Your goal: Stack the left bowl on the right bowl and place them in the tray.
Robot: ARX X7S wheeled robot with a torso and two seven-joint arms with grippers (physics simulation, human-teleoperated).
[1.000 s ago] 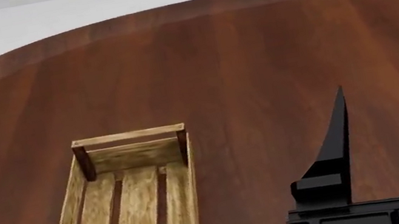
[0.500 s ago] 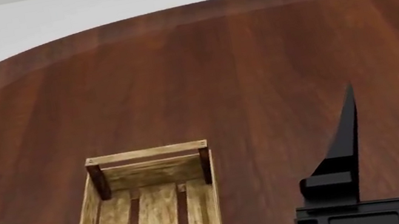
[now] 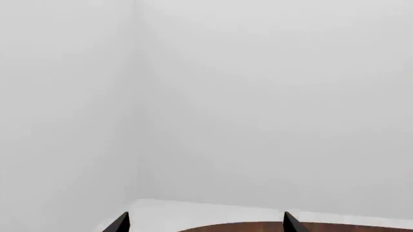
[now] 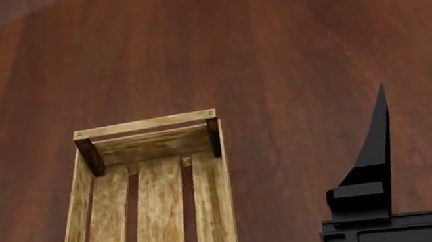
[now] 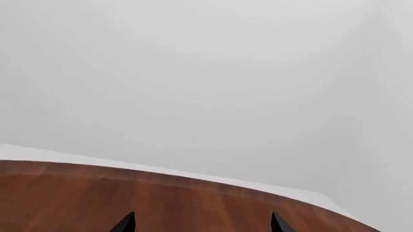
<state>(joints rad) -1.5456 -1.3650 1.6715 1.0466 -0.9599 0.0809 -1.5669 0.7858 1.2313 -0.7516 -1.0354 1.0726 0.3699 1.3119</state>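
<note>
Your big round brown table (image 4: 290,34) sat in a plain white room, the wooden tray (image 4: 147,143) lay on it left of your right gripper (image 5: 200,223), and both it and your left gripper (image 3: 205,223) had their fingers spread wide, holding nothing.
</note>
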